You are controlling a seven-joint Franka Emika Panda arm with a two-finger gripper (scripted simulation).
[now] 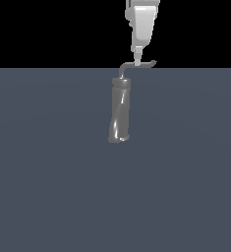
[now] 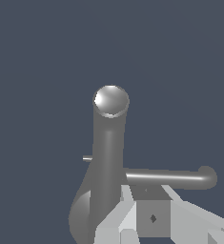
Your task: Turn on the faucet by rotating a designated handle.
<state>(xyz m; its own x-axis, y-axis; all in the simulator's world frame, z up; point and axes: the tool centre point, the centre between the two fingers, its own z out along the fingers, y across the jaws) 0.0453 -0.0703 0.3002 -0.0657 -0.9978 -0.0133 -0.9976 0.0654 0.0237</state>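
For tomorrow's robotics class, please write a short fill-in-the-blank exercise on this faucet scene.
1. The gripper comes at the handle from ____.
2. The handle sits on the ____ of the faucet.
3. The handle's free tip is bent ____.
4. The faucet body is not upright but slightly ____.

Missing words: above; top; upward; leaning

Simulated test scene, not a furnished room: a flat, featureless slate-blue floor (image 1: 48, 197) meets a plain black backdrop (image 1: 48, 29). Surfaces are untextured renders; only one faucet (image 1: 120, 110) stands there.
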